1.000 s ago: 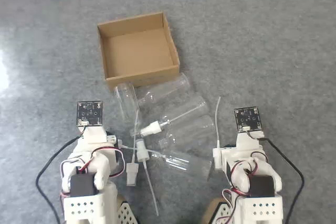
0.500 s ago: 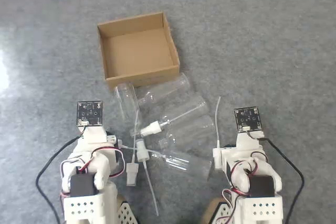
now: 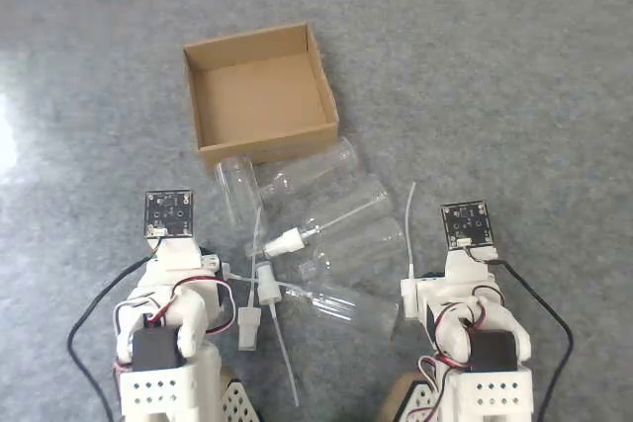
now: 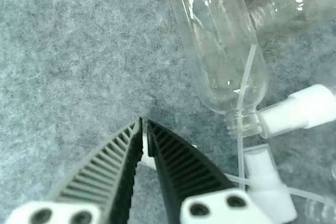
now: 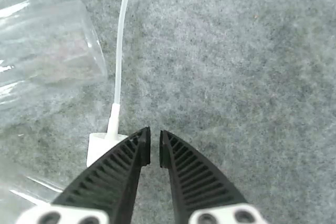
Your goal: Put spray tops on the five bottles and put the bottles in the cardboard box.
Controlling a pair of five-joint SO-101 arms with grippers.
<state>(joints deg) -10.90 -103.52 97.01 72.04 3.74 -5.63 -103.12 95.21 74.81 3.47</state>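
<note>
With left end effector [image 4: 145, 124] and right end effector [image 5: 155, 132] pressed together, spread the right and pinch the seemingly loose spray top [image 3: 407, 298], lower right, by its head.

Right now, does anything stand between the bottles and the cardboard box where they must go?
Nothing visible does. The bottles lie in a heap directly in front of the cardboard box. The nearest bottle lies almost against its front wall, and the box is open on top.

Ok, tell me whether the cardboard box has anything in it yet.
Empty. In the high view the cardboard box shows a bare floor; the clear bottles lie on their sides outside it.
</note>
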